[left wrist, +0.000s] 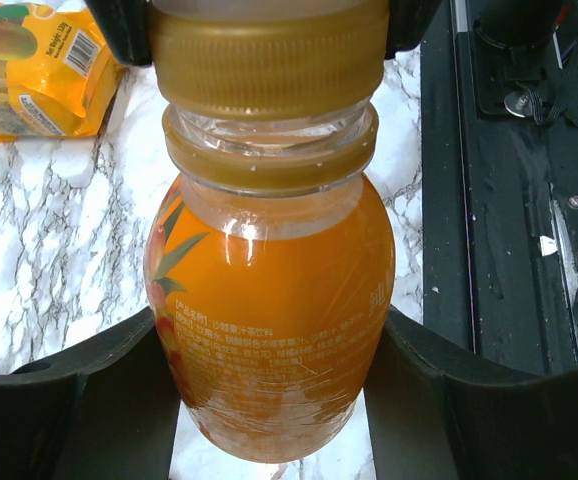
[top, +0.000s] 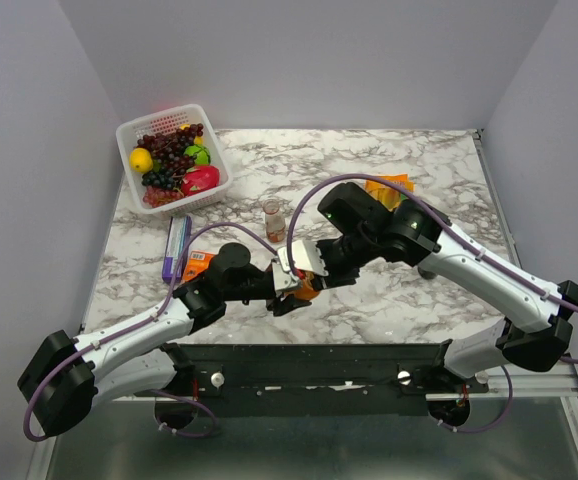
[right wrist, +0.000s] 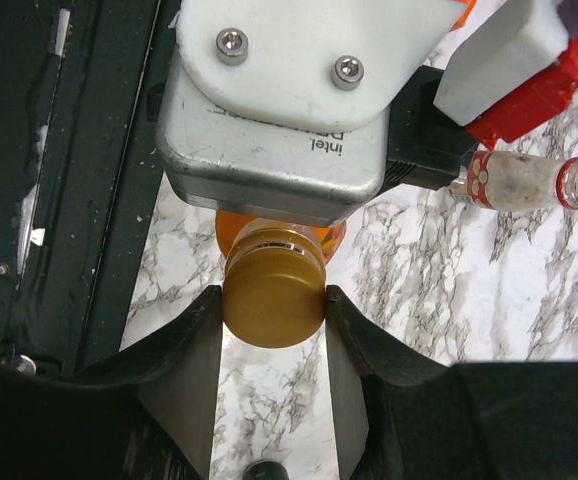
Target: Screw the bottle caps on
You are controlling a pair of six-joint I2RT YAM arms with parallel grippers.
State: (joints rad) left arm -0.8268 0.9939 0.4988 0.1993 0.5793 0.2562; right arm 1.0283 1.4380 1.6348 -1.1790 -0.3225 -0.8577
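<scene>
Two grips: left pincer (left wrist: 269, 345) on orange bottle (left wrist: 269, 270), right pincer (right wrist: 272, 305) on cap (right wrist: 272, 322); "intel" camera (right wrist: 279, 150).

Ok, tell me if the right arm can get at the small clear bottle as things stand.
Probably not yet. The right hand is shut on the gold cap of the orange bottle, which the left hand holds. The clear bottle stands in the open just beyond; it looks reachable once the cap is released.
</scene>
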